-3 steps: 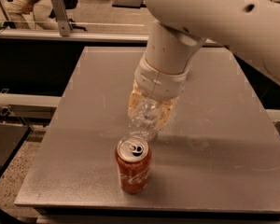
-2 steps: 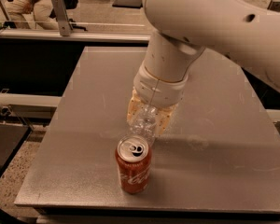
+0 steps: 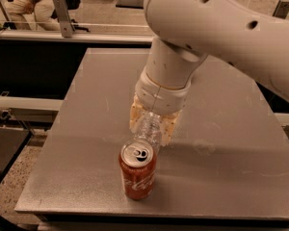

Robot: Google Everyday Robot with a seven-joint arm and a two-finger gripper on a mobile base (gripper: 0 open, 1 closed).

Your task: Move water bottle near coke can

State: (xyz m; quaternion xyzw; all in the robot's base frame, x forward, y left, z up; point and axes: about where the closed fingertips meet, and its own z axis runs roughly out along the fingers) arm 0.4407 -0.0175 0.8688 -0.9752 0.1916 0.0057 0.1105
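Note:
The red coke can (image 3: 137,172) stands upright near the front edge of the grey table (image 3: 86,105), silver top with pull tab showing. Just behind it the clear crinkled water bottle (image 3: 149,127) is between the open pale fingers (image 3: 135,116) of my gripper (image 3: 151,124). The bottle's lower end sits right behind the can's rim, almost touching it. The gripper points down from the big white arm, which hides the bottle's upper part. I cannot tell whether the bottle rests on the table.
The table's front edge (image 3: 149,214) lies just in front of the can. A lower bench (image 3: 24,102) runs along the left. A seated person (image 3: 31,1) and chair legs are far behind, past a rail.
The arm has leaned forward and fills more of the view. The bottle and gripper sit slightly lower and nearer the can. The can has not moved.

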